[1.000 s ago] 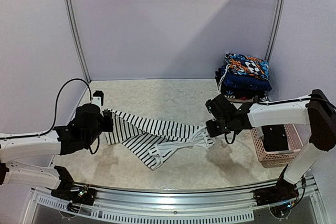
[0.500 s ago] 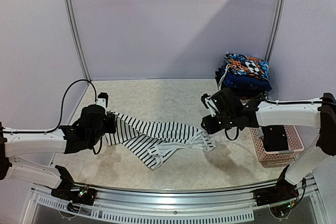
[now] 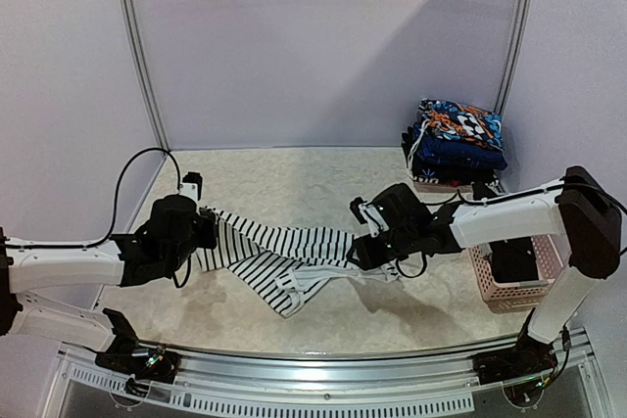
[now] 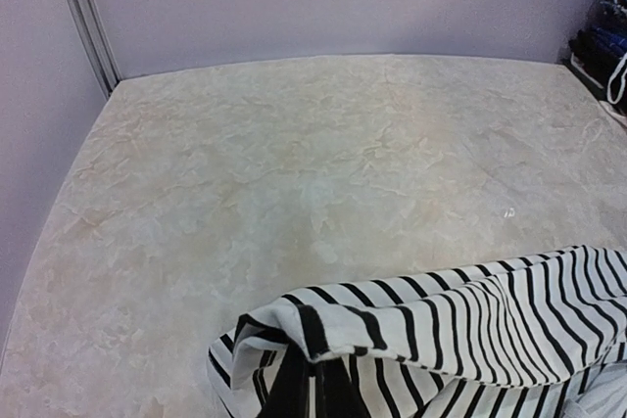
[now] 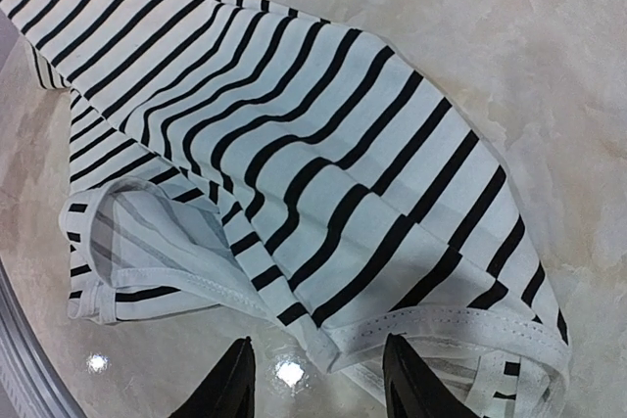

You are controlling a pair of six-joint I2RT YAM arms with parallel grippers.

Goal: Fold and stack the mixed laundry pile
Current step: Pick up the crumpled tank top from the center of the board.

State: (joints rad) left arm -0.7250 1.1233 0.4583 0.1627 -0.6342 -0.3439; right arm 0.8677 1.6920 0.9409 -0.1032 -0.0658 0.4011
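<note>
Striped garment [image 3: 284, 256] lies centre-left of frame on the table [image 3: 294, 178], its left end bunched and raised in the clenched left gripper [image 3: 203, 229] (fingertips seen in its own wrist view). Only the right wrist view shows the right gripper [image 5: 318, 384] released, jaws empty below the hem. The top view adds the folded stack [image 3: 456, 139] and pink basket [image 3: 480, 276], right.

1. The desk [image 3: 294, 178] has a cream, marbled top.
2. Behind the desk, a plain lilac back wall [image 3: 323, 46] carries a diagonal shadow.
3. Grey metal posts [image 3: 137, 46] stand at the desk's far corners.
4. A metal rail [image 3: 323, 364] edges its near side.
</note>
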